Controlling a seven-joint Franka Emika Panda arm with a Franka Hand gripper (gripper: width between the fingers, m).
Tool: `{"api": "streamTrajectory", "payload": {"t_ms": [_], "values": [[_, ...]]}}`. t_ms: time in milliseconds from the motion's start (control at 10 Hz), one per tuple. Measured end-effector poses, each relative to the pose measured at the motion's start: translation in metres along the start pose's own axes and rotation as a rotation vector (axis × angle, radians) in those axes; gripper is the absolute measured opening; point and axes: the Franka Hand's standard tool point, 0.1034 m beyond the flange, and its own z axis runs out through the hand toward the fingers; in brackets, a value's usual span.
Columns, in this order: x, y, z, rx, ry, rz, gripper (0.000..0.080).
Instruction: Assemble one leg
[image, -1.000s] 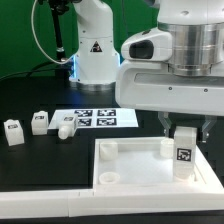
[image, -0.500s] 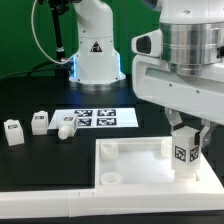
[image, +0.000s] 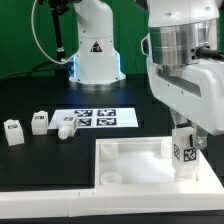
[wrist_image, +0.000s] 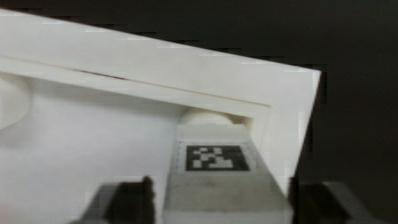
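Note:
A white square leg (image: 185, 157) with a black-and-white tag stands upright in the near corner of the big white rimmed tray (image: 135, 165), on the exterior view's right. My gripper (image: 185, 140) is opening around its upper part from above. In the wrist view the leg (wrist_image: 224, 175) lies between my two dark fingers (wrist_image: 128, 205), its tag facing the camera. Its round end sits against the tray's corner (wrist_image: 267, 95). The joint under the leg is hidden.
Three more small white legs (image: 12, 131), (image: 40, 122), (image: 65, 127) lie on the black table at the exterior view's left. The marker board (image: 97, 118) lies behind the tray. The arm's base (image: 95, 50) stands at the back.
My wrist has turned. The leg stays upright in the tray's corner, as my gripper opens.

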Motion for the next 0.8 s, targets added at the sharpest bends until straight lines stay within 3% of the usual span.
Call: {"api": "streamTrajectory", "payload": {"t_ms": [100,200,300,600,800], "values": [[0.0013,0.0008,-0.0002,-0.013,0.008,-0.224,0.0505],[0.0021,0.001,-0.0004,-0.02,0.003,-0.419,0.0618],[-0.0003,0.004,0.0002,-0.048,-0.007,-0.549,0.064],[0.0012,0.0025,0.0001,-0.044,-0.008,-0.741,0.0648],[-0.0016,0.0012,0.0022,-0.056,-0.002,-1.124,0.0649]]}}
